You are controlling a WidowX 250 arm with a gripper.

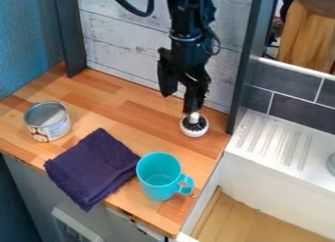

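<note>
Camera view, and the black hand (180,105) hangs over the back right of the wooden surface (124,106), its two fingers apart, nothing seen clasped between them! Right below the nearer fingertip sits the small white pot (195,133), upright near the back edge, dark stuff inside and a pale knob (194,117) poking up. Are they touching? Fingertip and knob overlap from this angle, so I can't tell.

Now, how would that pot handle? Light, I'd judge, with a hard, stiff shell; the rounded sides look smooth and could slip under a loose pinch. Whether it's brittle, the picture doesn't settle. The pale knob looks the neatest hold, taken from straight above, if it's firmly fixed; failing that, it's the white rim, squeezed evenly from both sides so it doesn't tip.

Out in front, the turquoise mug (157,175) stands upright, handle out to the right, and just beside it lies the dark purple cloth (93,166), folded, soft and floppy by the look of it. Over on the left, the open tin (47,121) stands upright, shiny inside.

And the labels! The tin wears a pale printed wrap with brown-and-white artwork low down; no lettering stands out on pot or mug.
</note>
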